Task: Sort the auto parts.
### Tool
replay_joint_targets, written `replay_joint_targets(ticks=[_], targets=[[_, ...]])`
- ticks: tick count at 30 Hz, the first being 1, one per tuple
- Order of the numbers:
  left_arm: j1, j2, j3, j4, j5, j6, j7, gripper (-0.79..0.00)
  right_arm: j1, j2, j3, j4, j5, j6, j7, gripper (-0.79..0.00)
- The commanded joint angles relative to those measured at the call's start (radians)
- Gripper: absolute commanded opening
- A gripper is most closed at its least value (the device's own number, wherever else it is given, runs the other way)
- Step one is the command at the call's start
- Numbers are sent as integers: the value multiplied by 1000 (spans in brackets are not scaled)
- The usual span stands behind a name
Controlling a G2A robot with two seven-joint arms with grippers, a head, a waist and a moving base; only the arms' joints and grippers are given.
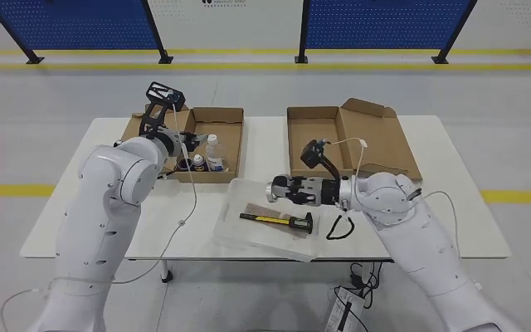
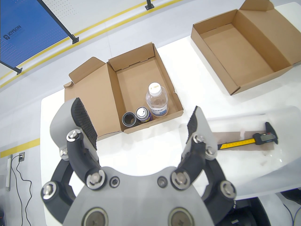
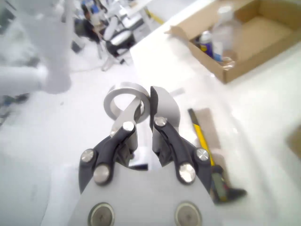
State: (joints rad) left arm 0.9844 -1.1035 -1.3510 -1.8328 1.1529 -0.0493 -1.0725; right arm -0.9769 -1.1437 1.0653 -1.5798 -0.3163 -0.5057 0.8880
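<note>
Clock directions are read on the top view. White table (image 1: 465, 183).

Right gripper (image 3: 147, 105): clenched on a silver metal ring (image 3: 127, 88), with one finger through the hole and the other pad on the outside of the band. The ring is held off the surface, over the 12 o'clock part of the clear plastic tray (image 1: 241, 232), which sits at the table's 6 o'clock edge.

A yellow-and-black digital caliper (image 2: 249, 141) lies flat in the tray, at 6 o'clock from the right gripper.

Left gripper (image 2: 136, 118): fingers released, spread wide, nothing between them. It hangs above the near edge of the open brown cardboard box (image 1: 224, 116) at the table's 10 o'clock.

That box holds three things upright in its 6 o'clock corner:
- a clear plastic bottle with white cap (image 2: 156, 102)
- a blue spray can with white top (image 2: 142, 115), just beside the bottle
- a short black cylinder (image 2: 128, 119), just beside the can

A second open brown cardboard box (image 1: 315, 145) sits at the table's 2 o'clock, with bare floor showing.

A black looped cord (image 1: 338, 226) hangs from the right arm's wrist at 3 o'clock from the tray, just beside it.
</note>
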Motion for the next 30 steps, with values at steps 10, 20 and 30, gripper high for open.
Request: replay_joint_targets(ticks=[10, 20, 30], targets=[[0, 0, 0, 0, 0, 0, 0, 0, 0, 25, 24, -215, -471, 253, 98, -785], [0, 0, 0, 0, 0, 0, 0, 0, -1, 25, 22, -219, -475, 256, 100, -785], [0, 0, 0, 0, 0, 0, 0, 0, 47, 10, 13, -117, -575, 465, 23, -785]])
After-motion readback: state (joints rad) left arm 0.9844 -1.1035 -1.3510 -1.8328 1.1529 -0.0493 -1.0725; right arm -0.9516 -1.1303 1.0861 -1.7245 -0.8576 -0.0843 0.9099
